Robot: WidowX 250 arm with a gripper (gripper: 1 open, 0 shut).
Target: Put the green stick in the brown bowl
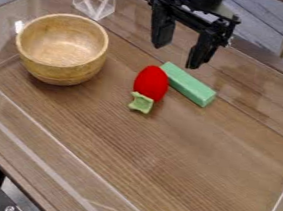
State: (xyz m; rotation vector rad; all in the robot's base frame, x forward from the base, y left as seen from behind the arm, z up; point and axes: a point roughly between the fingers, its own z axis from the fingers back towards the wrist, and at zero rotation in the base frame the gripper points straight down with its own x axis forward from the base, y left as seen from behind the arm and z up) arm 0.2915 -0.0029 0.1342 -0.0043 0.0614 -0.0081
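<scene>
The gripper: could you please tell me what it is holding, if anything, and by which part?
Nothing is held: the gripper hangs open, and the green stick lies on the table.

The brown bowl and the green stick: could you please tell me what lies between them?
A red strawberry-like toy, in the camera view.

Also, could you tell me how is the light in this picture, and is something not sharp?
Camera view: light looks soft and even, with only faint shadows beside the red toy and the green stick; the whole image is coarse and slightly soft, so fine detail on the black end effector is hard to read.
</scene>
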